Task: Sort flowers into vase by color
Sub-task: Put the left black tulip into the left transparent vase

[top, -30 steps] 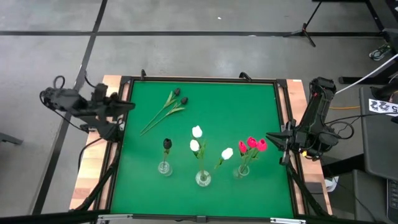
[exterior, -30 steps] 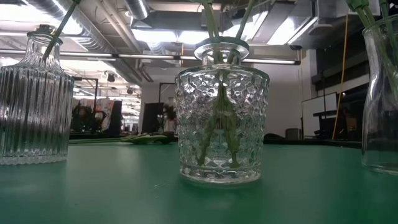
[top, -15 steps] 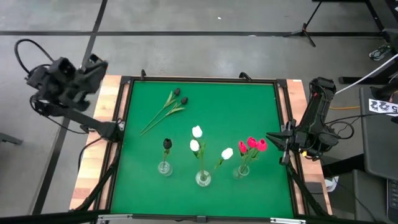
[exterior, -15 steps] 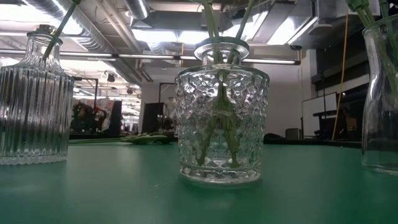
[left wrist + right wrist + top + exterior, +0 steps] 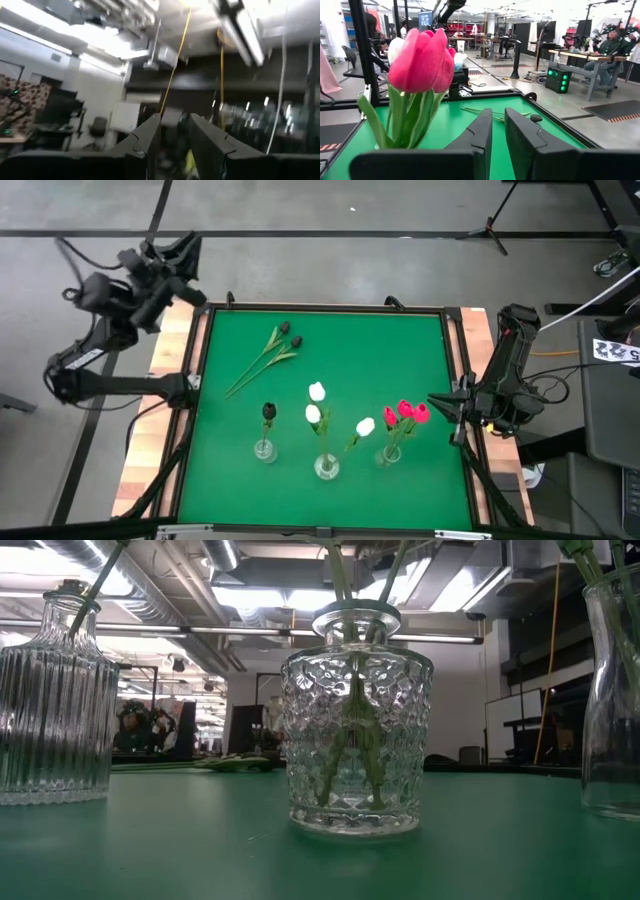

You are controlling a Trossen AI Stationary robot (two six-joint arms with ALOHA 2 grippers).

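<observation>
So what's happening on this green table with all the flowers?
A two-armed robot is sorting tulips into three glass vases by color. One black tulip, the white tulips and the red tulips are in vases. Two black tulips lie loose on the mat. Neither tool holds anything: the left tool is off the table's far corner, the right tool beside the red ones.

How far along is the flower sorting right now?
Done: three red-pink tulips stand in the right vase, three white tulips in the middle vase, and one black tulip in the left vase. In hand: nothing; left gripper is off the table, right gripper waits at the edge. Left: two black tulips lying on the mat.
</observation>
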